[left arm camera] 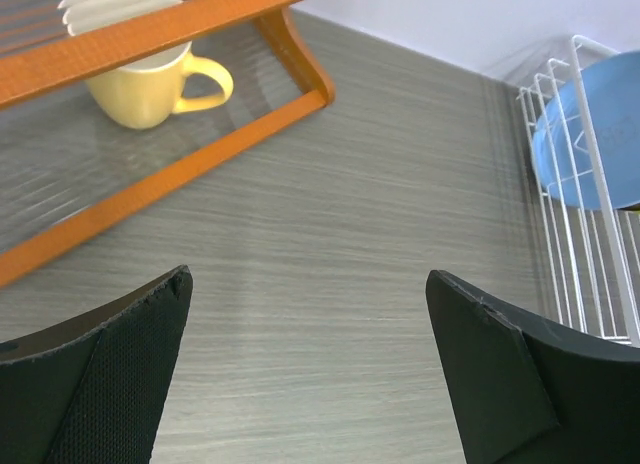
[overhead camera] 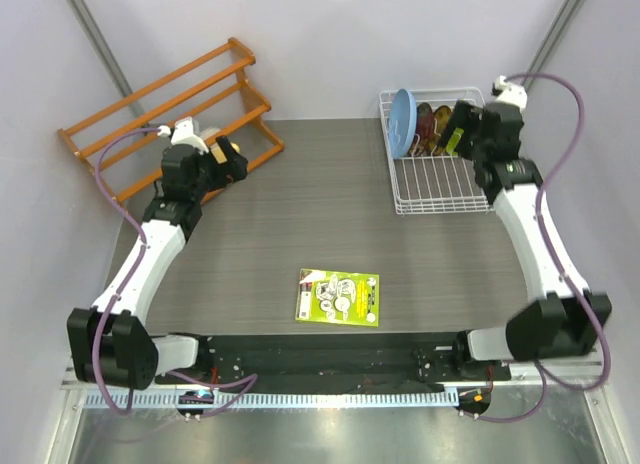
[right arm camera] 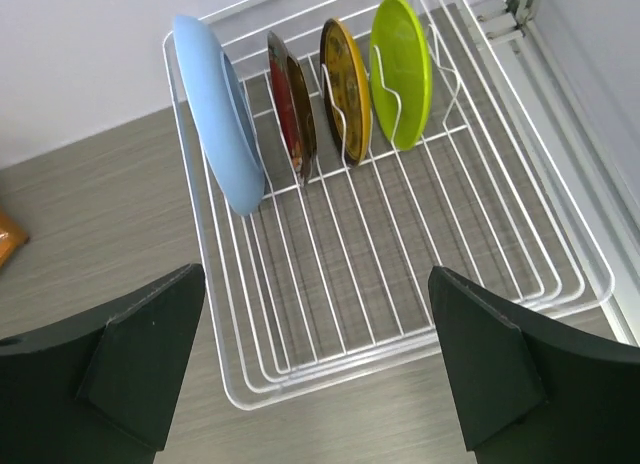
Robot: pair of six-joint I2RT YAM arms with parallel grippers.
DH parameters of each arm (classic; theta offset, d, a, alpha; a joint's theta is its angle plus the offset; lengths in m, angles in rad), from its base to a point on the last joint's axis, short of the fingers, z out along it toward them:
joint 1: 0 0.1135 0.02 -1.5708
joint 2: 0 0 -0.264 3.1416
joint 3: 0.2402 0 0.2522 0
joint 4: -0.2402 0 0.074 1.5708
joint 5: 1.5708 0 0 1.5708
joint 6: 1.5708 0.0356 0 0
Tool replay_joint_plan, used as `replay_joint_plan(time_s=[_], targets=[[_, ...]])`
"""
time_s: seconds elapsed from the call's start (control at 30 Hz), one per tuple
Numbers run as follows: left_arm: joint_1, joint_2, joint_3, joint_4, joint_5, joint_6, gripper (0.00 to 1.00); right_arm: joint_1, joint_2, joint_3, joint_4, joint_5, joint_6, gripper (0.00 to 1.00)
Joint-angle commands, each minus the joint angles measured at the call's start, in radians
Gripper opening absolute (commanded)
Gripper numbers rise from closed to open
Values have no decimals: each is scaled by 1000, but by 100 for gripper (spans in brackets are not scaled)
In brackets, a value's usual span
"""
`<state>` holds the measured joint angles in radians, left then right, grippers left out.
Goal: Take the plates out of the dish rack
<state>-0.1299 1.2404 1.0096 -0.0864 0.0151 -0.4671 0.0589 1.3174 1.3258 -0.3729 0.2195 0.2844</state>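
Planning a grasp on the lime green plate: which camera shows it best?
The right wrist view: the lime green plate stands on edge in the dish rack, its face nearly whole. The top external view shows only a green sliver; the left wrist view misses it.

Four plates (right arm camera: 218, 114), one wire dish rack (right arm camera: 420, 274), one orange wooden rack (left arm camera: 150, 32), one yellow mug (left arm camera: 140, 89), one green leaflet (overhead camera: 338, 297)

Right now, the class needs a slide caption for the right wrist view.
Open right gripper above a white dish rack holding four upright plates.
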Motion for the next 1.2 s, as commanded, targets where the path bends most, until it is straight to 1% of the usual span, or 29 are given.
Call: replay_joint_plan(time_s=[0.0,0.03,0.07,0.1,0.13,0.17,0.2,0.23,0.27,0.3,0.33,0.4,0.47,0.53,0.6,0.73,0.77,0.9,0.97,1.17], targets=[[0,42,122,-151,-65,-28,99,2,218,278,-239,-11,-8,100],[0,48,156,-176,-95,-27,99,-2,259,312,-251,0,-1,100],[1,53,165,-191,-140,-27,99,-7,310,346,-262,-37,-2,100],[1,53,167,-187,-162,-30,99,-11,400,428,-285,-52,-11,100],[1,47,156,-176,-185,-36,100,-14,455,481,-302,-55,-11,100],[7,45,147,-146,-232,-57,99,-11,500,534,-319,-69,-19,100],[12,42,129,-139,-262,-91,99,-10,584,621,-322,-83,-36,99],[18,41,126,-145,-297,-125,100,-2,626,674,-334,-81,-40,100],[33,42,124,-179,-323,-190,100,7,667,735,-352,-39,-48,100],[42,45,126,-179,-299,-185,99,21,712,845,-383,-17,-63,100],[49,56,126,-168,-284,-176,99,48,776,889,-391,10,-95,100],[50,68,123,-151,-267,-156,100,79,834,990,-391,73,-125,100],[50,85,116,-129,-262,-159,99,123,896,1036,-391,115,-162,100],[49,94,106,-112,-248,-162,100,145,921,1055,-367,173,-174,100],[49,114,103,-104,-244,-163,100,173,933,1040,-333,242,-191,100],[49,142,98,-105,-239,-163,99,193,907,986,-302,325,-195,100],[49,151,96,-104,-236,-163,100,194,869,933,-261,333,-191,100],[49,172,95,-92,-218,-162,99,197,784,839,-175,351,-195,99],[49,182,96,-90,-202,-168,99,205,764,831,-163,331,-202,99],[49,176,75,-64,-198,-183,100,294,744,880,-159,363,-263,99]])
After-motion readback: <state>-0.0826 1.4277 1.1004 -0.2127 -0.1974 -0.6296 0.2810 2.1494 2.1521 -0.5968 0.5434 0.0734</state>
